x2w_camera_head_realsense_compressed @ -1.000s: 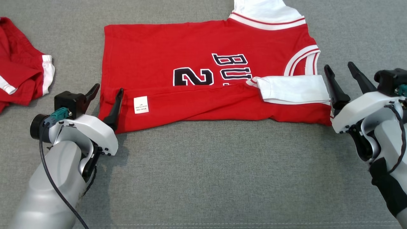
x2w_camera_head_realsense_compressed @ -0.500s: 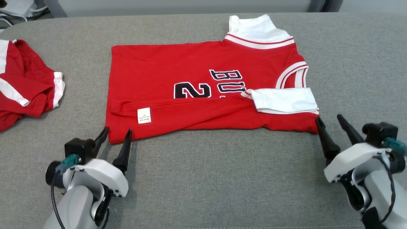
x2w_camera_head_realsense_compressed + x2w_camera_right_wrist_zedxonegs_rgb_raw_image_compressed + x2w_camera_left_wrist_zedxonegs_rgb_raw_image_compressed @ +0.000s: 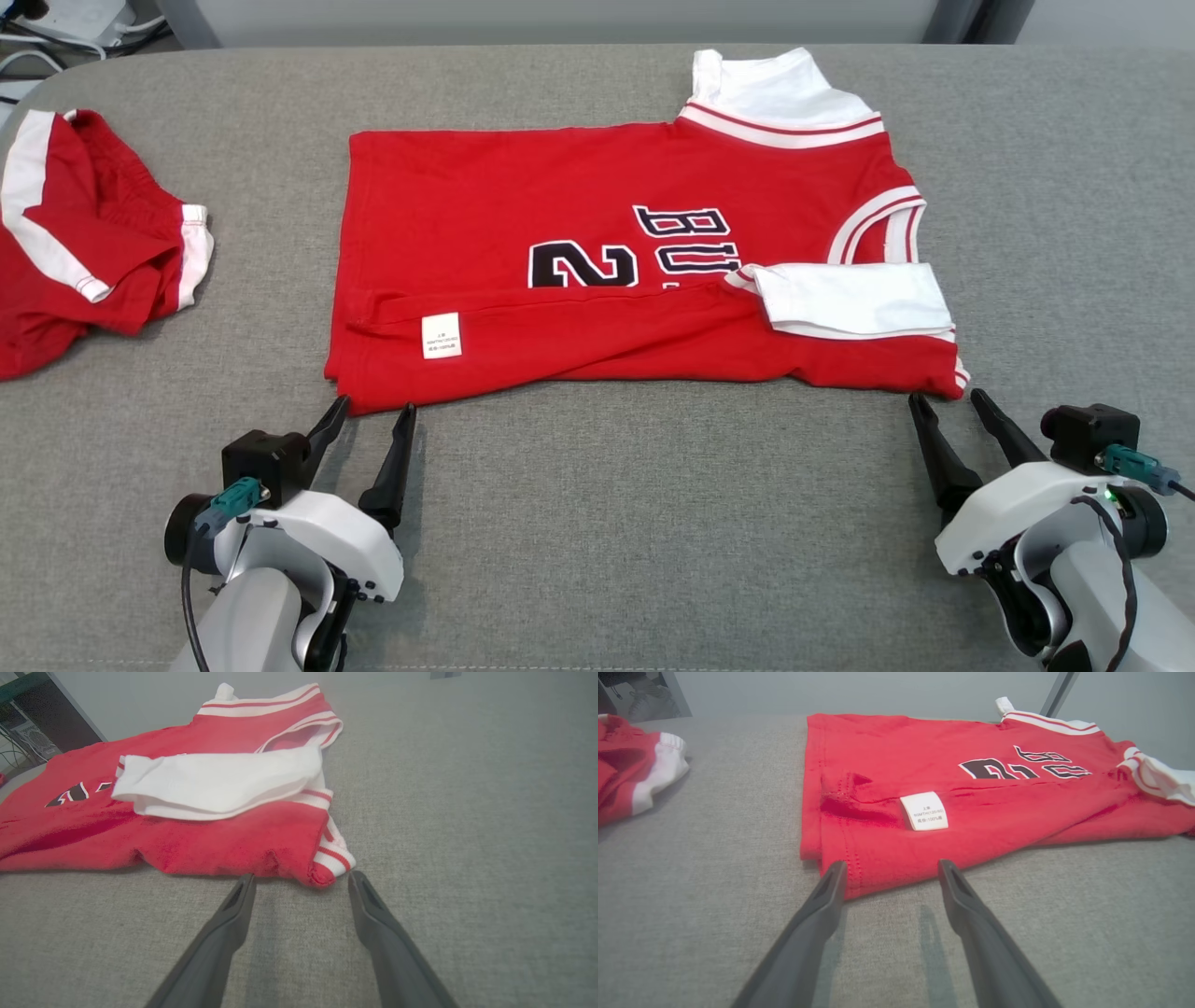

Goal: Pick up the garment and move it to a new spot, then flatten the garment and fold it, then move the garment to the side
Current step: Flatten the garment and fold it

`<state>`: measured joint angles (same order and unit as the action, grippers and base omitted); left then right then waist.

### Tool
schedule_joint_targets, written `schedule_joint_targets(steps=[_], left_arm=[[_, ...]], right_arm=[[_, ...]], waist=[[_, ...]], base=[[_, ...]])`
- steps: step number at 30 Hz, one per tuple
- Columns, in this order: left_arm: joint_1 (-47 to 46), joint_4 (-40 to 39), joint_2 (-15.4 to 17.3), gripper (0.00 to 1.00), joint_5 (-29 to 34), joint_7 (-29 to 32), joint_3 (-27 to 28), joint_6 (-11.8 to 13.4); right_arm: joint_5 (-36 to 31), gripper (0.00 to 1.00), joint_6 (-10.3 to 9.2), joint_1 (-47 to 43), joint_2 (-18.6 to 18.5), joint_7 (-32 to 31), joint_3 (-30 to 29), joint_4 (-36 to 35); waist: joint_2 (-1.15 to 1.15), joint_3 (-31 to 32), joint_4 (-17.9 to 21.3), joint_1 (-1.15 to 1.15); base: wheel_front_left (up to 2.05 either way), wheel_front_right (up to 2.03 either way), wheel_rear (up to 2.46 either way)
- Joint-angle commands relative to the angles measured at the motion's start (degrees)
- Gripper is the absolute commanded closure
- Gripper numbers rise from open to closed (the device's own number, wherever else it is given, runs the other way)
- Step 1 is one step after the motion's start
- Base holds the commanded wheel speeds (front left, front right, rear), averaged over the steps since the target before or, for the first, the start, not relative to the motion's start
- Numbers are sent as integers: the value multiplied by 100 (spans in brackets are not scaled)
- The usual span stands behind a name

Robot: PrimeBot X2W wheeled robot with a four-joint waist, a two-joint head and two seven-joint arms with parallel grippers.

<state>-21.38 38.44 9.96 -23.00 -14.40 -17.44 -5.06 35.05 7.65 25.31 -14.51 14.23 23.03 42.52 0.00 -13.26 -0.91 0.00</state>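
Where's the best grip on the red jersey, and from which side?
Probably the jersey's two near corners, from the near side: left gripper at the hem corner, right gripper at the striped corner. That folded edge lies flat, facing both open grippers.

Jersey (image 3: 560, 224) flat on worktop (image 3: 653, 523), mid. Label (image 3: 442, 336) on its near flap, left; sleeve (image 3: 854, 299) on top, right. Other garment (image 3: 84, 252) far left, well apart. My left end effector (image 3: 373, 406) just before jersey's near-left corner, my right end effector (image 3: 945, 397) just before near-right corner.
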Motion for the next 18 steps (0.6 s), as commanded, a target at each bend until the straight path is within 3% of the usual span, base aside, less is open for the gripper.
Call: schedule_joint_targets(steps=[1,18], left_arm=[[-53,-132,137,0,82,-60,208,-30],[-125,-195,30,0,323,-60,367,-139]], right_arm=[[75,0,-16,-5,-13,76,71,-18],[78,0,-16,131,104,76,-164,-68]], waist=[[0,-43,-47,0],[0,-226,-179,0]], base=[[0,0,0],[0,0,0]])
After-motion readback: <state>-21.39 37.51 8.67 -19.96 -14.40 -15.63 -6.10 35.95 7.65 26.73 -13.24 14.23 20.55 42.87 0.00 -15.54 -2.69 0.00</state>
